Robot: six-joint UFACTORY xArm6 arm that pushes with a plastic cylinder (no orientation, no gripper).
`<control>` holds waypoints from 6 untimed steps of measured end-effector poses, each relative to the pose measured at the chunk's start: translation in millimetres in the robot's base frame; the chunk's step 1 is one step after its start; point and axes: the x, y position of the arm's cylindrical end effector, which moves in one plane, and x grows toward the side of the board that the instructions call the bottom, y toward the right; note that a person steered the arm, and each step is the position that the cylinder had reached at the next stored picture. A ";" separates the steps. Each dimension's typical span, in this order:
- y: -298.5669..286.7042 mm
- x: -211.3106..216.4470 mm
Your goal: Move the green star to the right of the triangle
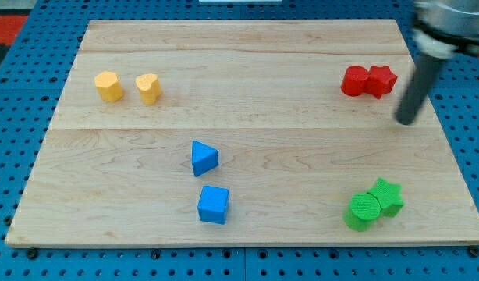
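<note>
The green star point(388, 195) lies near the board's lower right, touching a green round block point(363, 209) on its left. The blue triangle point(203, 158) lies left of the board's middle. My tip point(406, 121) is at the right side of the board, well above the green star and just below and right of the red blocks. It touches no block.
A blue cube point(213, 204) sits just below the triangle. Two red blocks point(368, 81) touch each other at the upper right. Two yellow blocks point(109, 86) point(148, 88) stand at the upper left. The wooden board point(247, 62) lies on a blue pegboard.
</note>
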 end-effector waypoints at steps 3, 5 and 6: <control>30.2 140.6; -113.4 107.8; -158.5 41.8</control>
